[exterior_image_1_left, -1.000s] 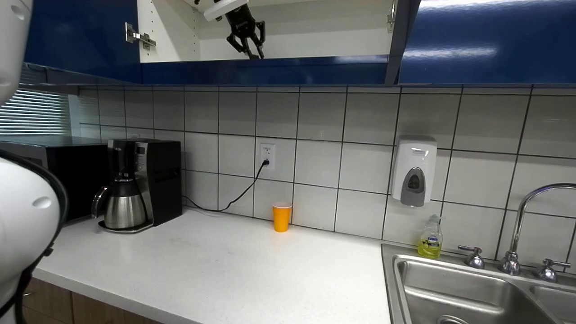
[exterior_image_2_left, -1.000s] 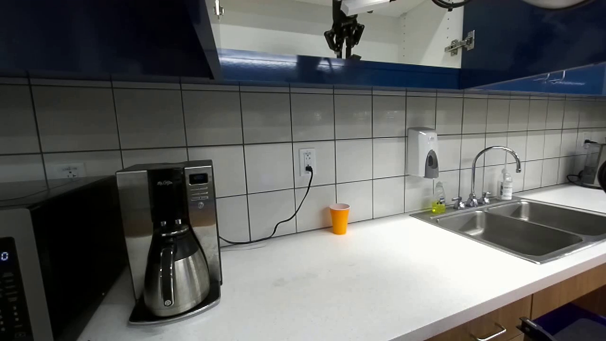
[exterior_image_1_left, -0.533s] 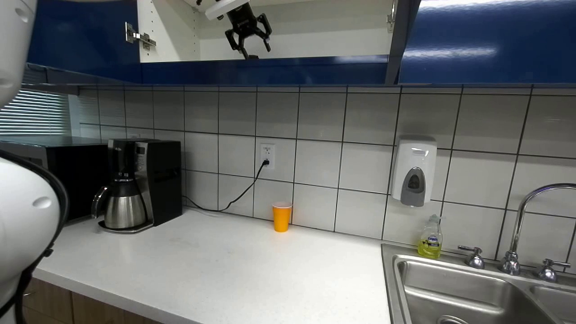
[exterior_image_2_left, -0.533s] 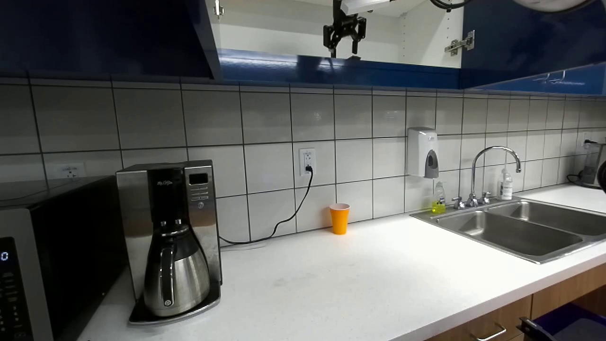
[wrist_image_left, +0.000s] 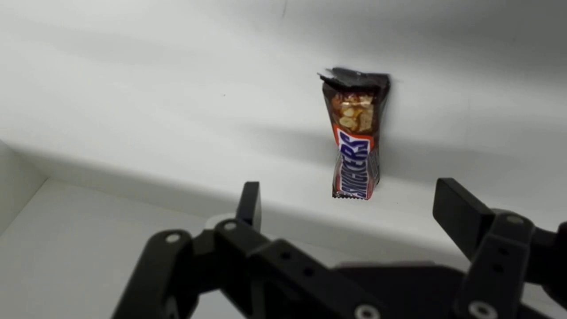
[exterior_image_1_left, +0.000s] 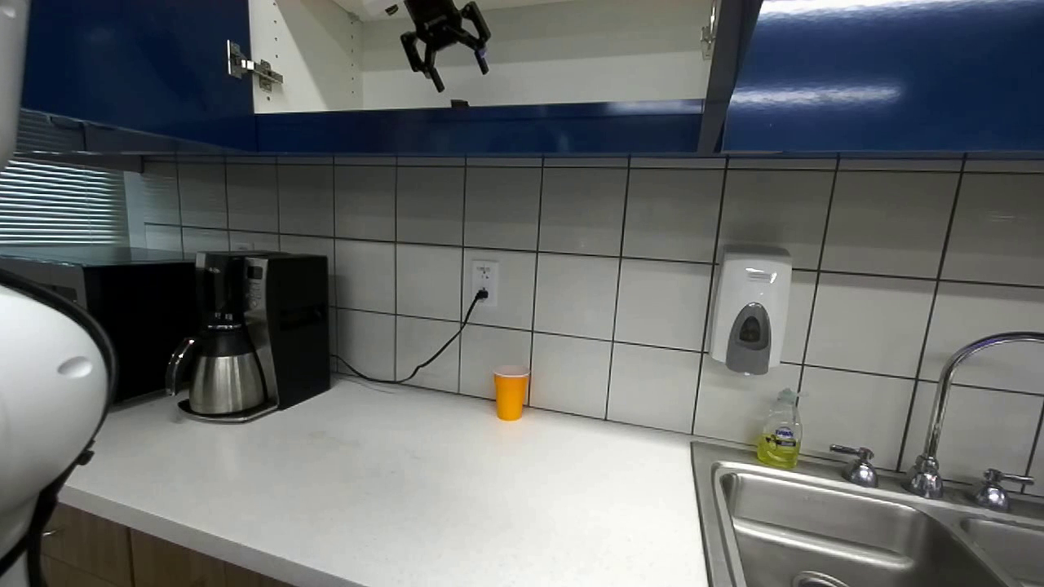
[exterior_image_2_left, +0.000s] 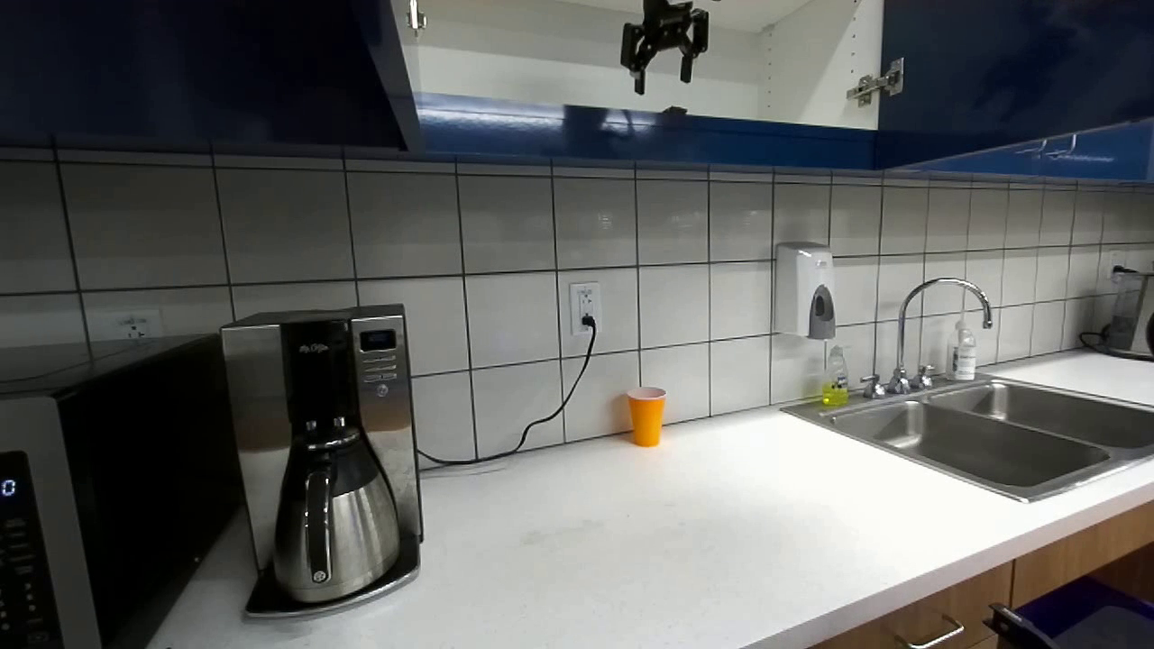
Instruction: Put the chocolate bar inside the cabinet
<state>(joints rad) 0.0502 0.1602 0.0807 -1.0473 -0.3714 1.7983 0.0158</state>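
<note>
The chocolate bar (wrist_image_left: 354,141), in a dark brown wrapper with a bold label, lies on the white floor of the cabinet (exterior_image_1_left: 587,73). In both exterior views only a small dark end of the bar (exterior_image_1_left: 459,103) shows above the cabinet's blue lower edge (exterior_image_2_left: 541,119); the remainder is hidden behind it. My gripper (exterior_image_1_left: 462,78) is open inside the cabinet, above the bar and apart from it. In the wrist view its black fingers (wrist_image_left: 463,215) stand wide on either side, with the bar beyond them and nothing held.
Blue cabinet doors (exterior_image_1_left: 139,73) swing out at the sides of the opening. Below, the counter (exterior_image_2_left: 577,559) bears a coffee maker (exterior_image_2_left: 338,451), an orange cup (exterior_image_2_left: 646,416) and a microwave (exterior_image_2_left: 117,487). A soap dispenser (exterior_image_1_left: 750,310) hangs on the tiles above the sink (exterior_image_1_left: 816,522).
The gripper's fingers were close together at the bar one second ago. They have spread apart, and the gripper has risen off the bar, which stays on the cabinet floor.
</note>
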